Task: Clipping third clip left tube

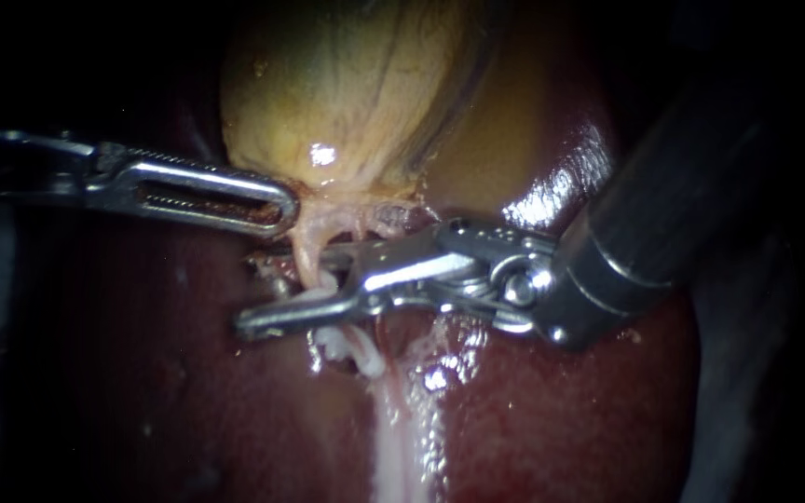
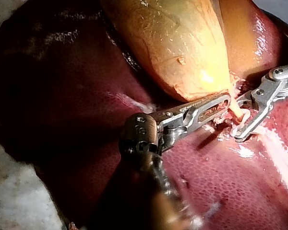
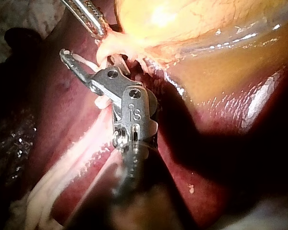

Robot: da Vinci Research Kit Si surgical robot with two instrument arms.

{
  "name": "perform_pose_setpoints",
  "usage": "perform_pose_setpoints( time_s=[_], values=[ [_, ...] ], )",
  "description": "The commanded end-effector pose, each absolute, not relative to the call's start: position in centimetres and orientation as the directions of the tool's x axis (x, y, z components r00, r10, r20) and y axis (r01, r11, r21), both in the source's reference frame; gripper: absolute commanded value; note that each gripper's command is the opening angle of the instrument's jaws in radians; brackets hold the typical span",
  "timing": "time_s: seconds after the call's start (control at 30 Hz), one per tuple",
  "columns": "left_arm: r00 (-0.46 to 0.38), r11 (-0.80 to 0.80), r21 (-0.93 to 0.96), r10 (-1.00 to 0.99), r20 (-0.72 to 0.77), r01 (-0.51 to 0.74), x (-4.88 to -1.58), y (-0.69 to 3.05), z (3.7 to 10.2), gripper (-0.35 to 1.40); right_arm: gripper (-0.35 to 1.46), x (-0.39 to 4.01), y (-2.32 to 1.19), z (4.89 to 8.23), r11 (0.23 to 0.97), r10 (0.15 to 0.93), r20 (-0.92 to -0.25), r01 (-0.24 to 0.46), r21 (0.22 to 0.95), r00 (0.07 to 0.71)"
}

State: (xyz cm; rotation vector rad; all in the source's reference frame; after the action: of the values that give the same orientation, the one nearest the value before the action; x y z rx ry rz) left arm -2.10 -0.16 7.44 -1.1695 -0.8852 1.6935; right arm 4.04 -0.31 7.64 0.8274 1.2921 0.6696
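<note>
Two instruments meet just below the gallbladder. The left instrument has its jaws closed on tissue at the gallbladder's neck. Just right of them, the left tube passes between the parted jaws of the right instrument, over the liver.

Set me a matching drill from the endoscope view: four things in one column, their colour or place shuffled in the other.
Things:
1. gallbladder
2. liver
3. left instrument
4. right instrument

Colour or place:
a. dark red and glossy
b. tip at the tube, shaft from the right
c. yellowish
d. tip at the gallbladder's lower end

Pairs: 1-c, 2-a, 3-d, 4-b
</note>
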Motion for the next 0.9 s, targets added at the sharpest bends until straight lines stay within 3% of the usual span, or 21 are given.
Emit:
perform_pose_setpoints(
  time_s=[0.03, 0.23, 0.37, 0.4, 0.9],
  values=[
    [-0.179, -0.368, -0.893, 0.927, -0.33, -0.258, -2.11, -0.16, 7.44, -0.35, 0.42, 4.04, -0.32, 7.64, 0.554, 0.819, -0.55, 0.022, 0.832, 0.166],
    [-0.179, -0.368, -0.893, 0.927, -0.33, -0.259, -2.11, -0.16, 7.45, -0.35, 0.24, 4.0, -0.33, 7.64, 0.535, 0.831, -0.531, 0.02, 0.845, 0.167],
    [-0.179, -0.368, -0.893, 0.927, -0.33, -0.259, -2.12, -0.16, 7.45, -0.35, -0.29, 3.92, -0.36, 7.64, 0.466, 0.872, -0.461, 0.006, 0.885, 0.164],
    [-0.179, -0.368, -0.893, 0.927, -0.33, -0.259, -2.12, -0.16, 7.45, -0.35, -0.35, 3.89, -0.37, 7.65, 0.446, 0.883, -0.441, 0.004, 0.895, 0.164],
    [-0.179, -0.368, -0.893, 0.927, -0.33, -0.259, -2.12, -0.16, 7.45, -0.35, -0.35, 3.87, -0.5, 7.72, 0.425, 0.888, -0.413, -0.015, 0.905, 0.201]
  ],
)
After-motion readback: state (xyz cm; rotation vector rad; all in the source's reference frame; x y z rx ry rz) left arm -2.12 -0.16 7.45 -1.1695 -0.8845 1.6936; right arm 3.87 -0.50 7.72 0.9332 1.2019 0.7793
